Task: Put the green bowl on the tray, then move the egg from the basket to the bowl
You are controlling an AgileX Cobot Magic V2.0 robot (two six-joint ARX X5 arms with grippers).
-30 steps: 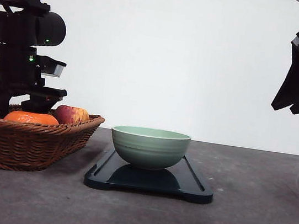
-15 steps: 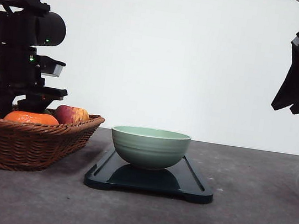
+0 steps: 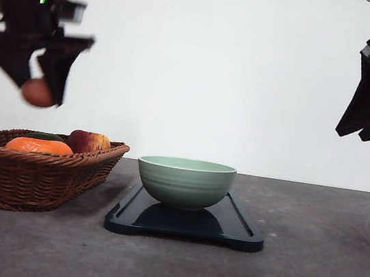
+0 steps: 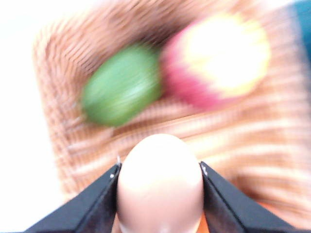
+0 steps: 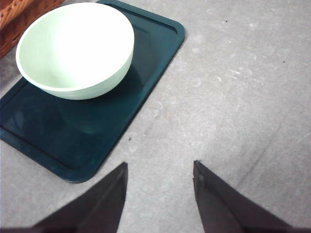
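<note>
My left gripper (image 3: pixel 38 92) clamps its fingers (image 4: pixel 95 201) on the egg (image 4: pixel 160 182) above the basket (image 3: pixel 35 172), high enough to clear its rim toward the green bowl (image 3: pixel 185 182) seated on the tray (image 3: pixel 241 232), while my right gripper (image 5: pixel 160 194) hangs spread and empty over the counter (image 3: pixel 318 267).

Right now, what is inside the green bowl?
Nothing: in the right wrist view the green bowl on the tray is empty. The egg is gripped by the left end effector above the basket.
</note>
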